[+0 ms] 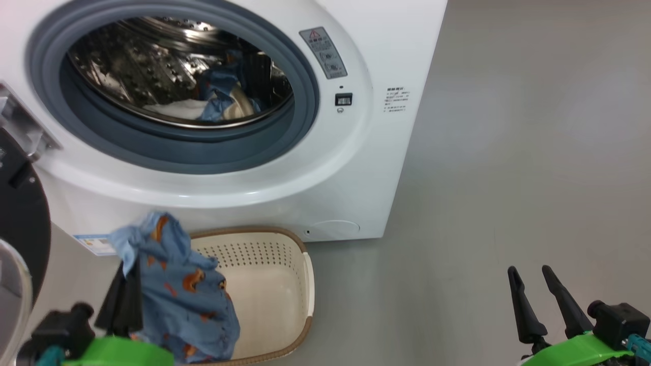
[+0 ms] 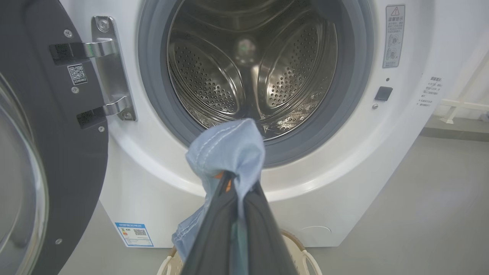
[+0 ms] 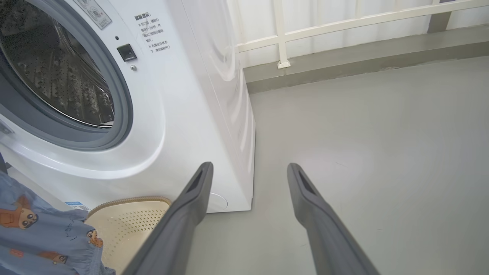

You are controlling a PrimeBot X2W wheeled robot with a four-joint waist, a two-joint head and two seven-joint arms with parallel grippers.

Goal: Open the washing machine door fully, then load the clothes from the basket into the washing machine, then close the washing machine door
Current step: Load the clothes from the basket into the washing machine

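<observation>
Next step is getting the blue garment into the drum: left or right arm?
Left. The left gripper is shut on the clothes, which hang over the basket, facing the open washing machine. The right gripper is open and empty, off to the side.

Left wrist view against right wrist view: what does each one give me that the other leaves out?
Left wrist view: the open washing machine door on its steel hinge, and the left end effector shut on the clothes, before the drum. Right wrist view: the open right end effector, with a white railing beyond. Shared: the washing machine, the basket, the clothes.
</observation>
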